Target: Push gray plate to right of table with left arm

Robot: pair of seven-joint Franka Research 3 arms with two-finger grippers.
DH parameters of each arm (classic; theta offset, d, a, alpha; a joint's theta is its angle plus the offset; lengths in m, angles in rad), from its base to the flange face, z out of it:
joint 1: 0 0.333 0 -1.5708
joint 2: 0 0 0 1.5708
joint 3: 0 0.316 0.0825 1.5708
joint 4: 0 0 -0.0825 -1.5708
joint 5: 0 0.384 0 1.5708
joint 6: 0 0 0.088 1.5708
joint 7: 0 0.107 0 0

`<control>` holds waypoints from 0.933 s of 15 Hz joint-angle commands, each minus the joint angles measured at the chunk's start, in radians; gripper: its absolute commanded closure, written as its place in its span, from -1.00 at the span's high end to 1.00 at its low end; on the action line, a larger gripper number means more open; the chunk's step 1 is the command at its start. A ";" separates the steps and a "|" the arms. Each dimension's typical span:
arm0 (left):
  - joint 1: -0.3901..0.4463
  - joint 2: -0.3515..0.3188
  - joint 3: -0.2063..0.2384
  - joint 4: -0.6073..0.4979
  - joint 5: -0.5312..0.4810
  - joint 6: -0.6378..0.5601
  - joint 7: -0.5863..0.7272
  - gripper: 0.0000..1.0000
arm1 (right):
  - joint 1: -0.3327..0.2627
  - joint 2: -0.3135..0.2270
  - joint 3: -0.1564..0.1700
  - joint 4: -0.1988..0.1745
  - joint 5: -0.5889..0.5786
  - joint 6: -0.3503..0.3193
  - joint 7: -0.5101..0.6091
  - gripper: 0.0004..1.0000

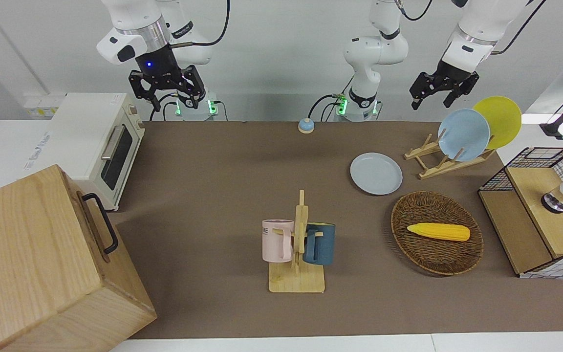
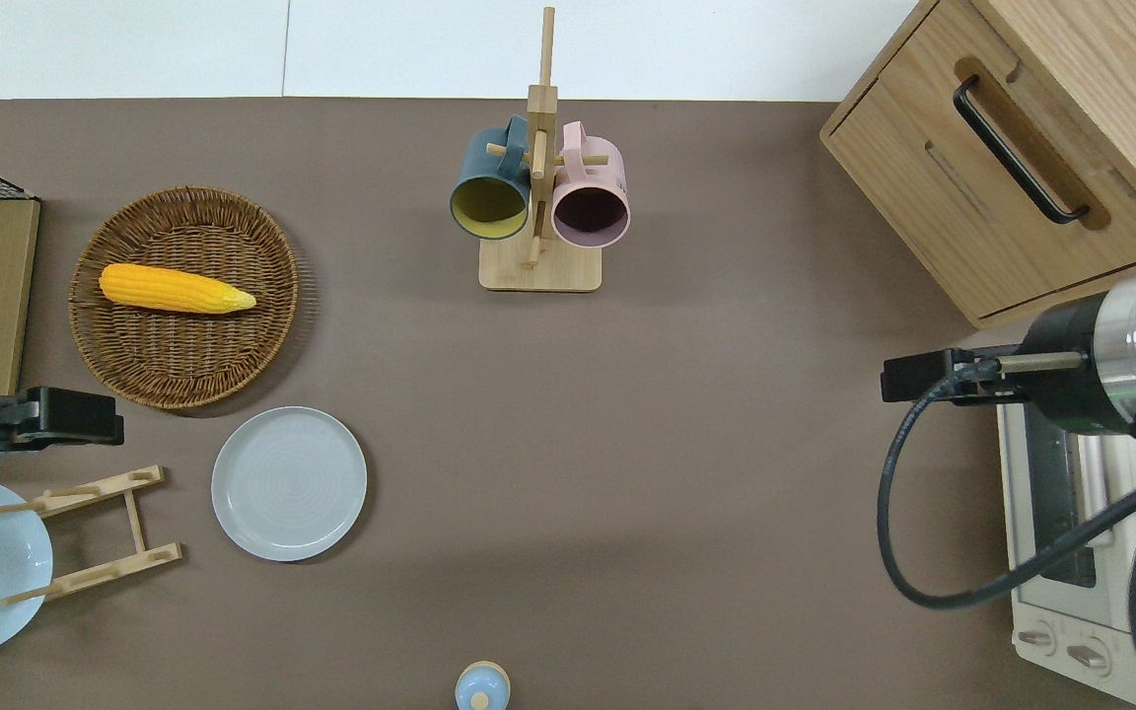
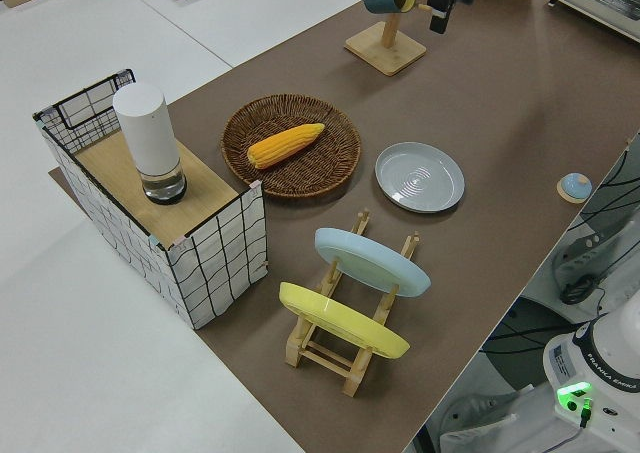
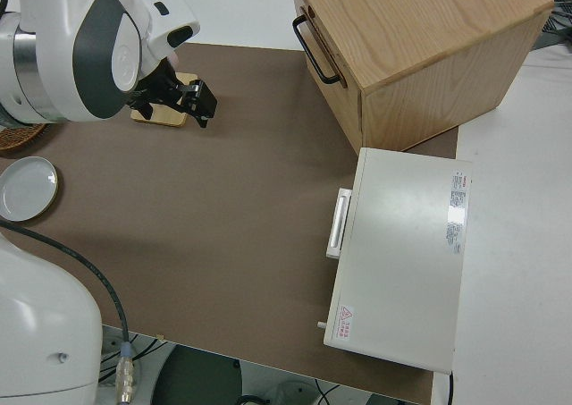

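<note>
The gray plate (image 2: 289,483) lies flat on the table (image 2: 627,444) toward the left arm's end, between the mug rack and the wooden plate rack (image 2: 95,532), untouched; the left gripper (image 1: 436,91) hangs up in the air with its jaws apart, over the table edge beside the rack; the right arm is parked, its jaws apart too; the step in hand looks like the approach; next, the gripper must drop beside the plate's rim on the rack side, low enough to shove it toward the right arm's end, clear of the mug rack (image 2: 538,197).
</note>
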 commanded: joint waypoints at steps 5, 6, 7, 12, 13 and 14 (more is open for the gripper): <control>0.007 -0.029 0.015 -0.018 0.022 -0.008 0.009 0.98 | -0.006 0.006 0.004 0.014 0.016 -0.005 0.002 0.99; 0.007 -0.032 0.019 -0.020 0.022 -0.008 0.007 0.98 | -0.006 0.006 0.004 0.014 0.016 -0.005 0.002 0.99; 0.007 -0.032 0.019 -0.021 0.022 -0.007 0.007 0.98 | -0.006 0.006 0.004 0.014 0.016 -0.005 0.002 0.99; 0.005 -0.047 0.054 -0.093 0.011 0.076 0.003 0.98 | -0.006 0.006 0.004 0.014 0.016 -0.005 0.002 0.99; 0.005 -0.047 0.052 -0.096 0.011 0.076 0.003 0.98 | -0.006 0.006 0.004 0.014 0.016 -0.005 0.002 0.99; 0.005 -0.049 0.052 -0.102 0.011 0.079 0.004 0.98 | -0.006 0.006 0.004 0.014 0.016 -0.005 0.002 0.99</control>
